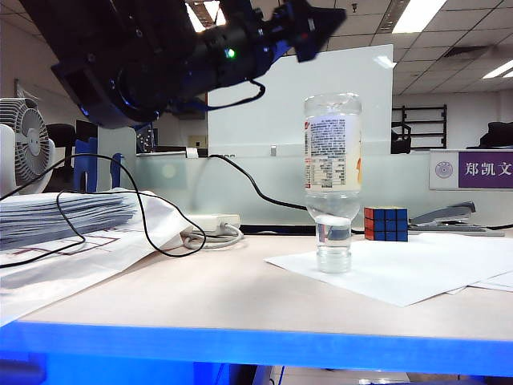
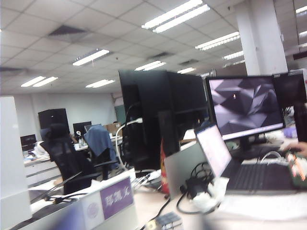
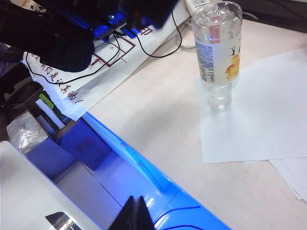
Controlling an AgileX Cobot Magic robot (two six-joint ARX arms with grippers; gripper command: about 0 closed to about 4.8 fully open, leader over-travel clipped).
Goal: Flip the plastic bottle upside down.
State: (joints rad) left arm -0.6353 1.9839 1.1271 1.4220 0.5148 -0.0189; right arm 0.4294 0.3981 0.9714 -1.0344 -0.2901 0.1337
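The plastic bottle (image 1: 333,160) stands upside down on its clear cap (image 1: 333,257), with nothing touching it. Its white label shows fine print in the exterior view and an orange fruit picture in the right wrist view (image 3: 218,48). It rests on a white paper sheet (image 1: 401,273). My left gripper (image 1: 313,28) hangs high above the table, up and to the left of the bottle; it is dark and blurred, and its own wrist view shows only the office. My right gripper (image 3: 136,215) is shut and empty over the blue table edge (image 3: 144,167), well away from the bottle.
A Rubik's cube (image 1: 385,224) and a stapler (image 1: 449,216) lie behind the bottle to the right. A stack of papers (image 1: 64,216), a power strip (image 1: 212,224) and black cables (image 1: 144,216) lie at the left. A purple name sign (image 1: 473,170) stands at the back right.
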